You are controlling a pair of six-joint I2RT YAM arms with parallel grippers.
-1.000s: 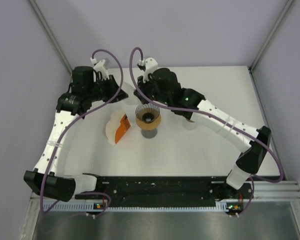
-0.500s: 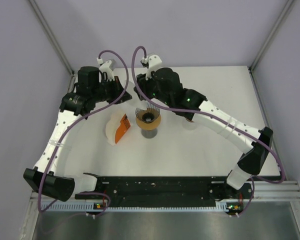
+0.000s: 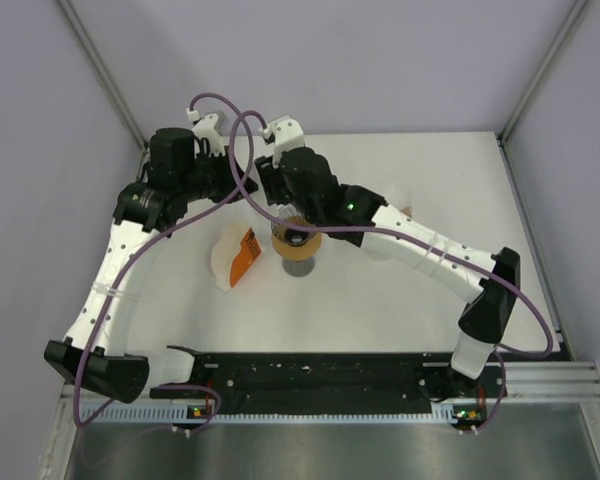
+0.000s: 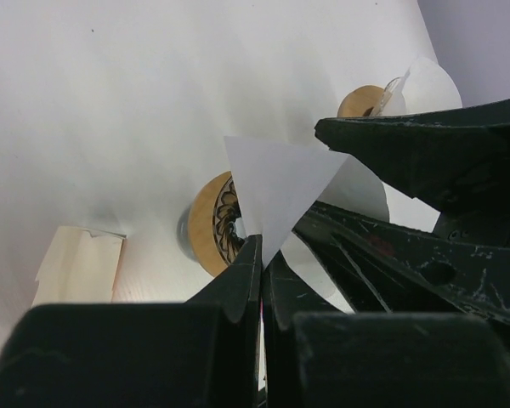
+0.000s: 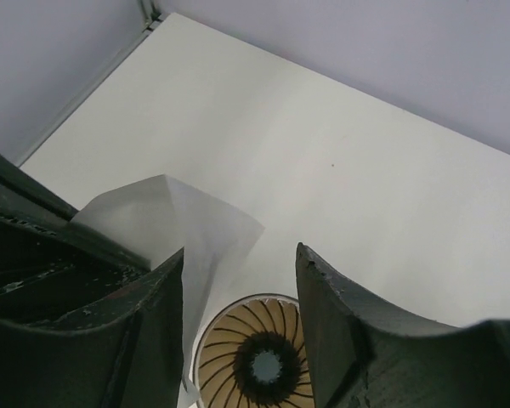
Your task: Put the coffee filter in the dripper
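My left gripper (image 4: 263, 255) is shut on the lower corner of a white paper coffee filter (image 4: 276, 183), held up in the air. The filter (image 5: 178, 221) also shows next to the left finger (image 5: 149, 319) of my right gripper (image 5: 240, 255), which is open and hangs above the dripper. The dripper (image 5: 259, 361) is a tan ribbed cone with a dark hole (image 3: 297, 240), standing on the table under both grippers. In the top view the left gripper (image 3: 248, 188) and right gripper (image 3: 278, 203) meet just behind the dripper; the filter is hidden there.
A stack of white filters with an orange label (image 3: 235, 258) lies left of the dripper, also in the left wrist view (image 4: 81, 265). A second tan round piece with white paper (image 4: 363, 100) sits to the right, by the right arm (image 3: 400, 210). Grey walls enclose the table.
The right gripper's jaws have opened and that arm has shifted a little, still over the dripper. The left gripper stays shut on the filter and has shifted slightly.
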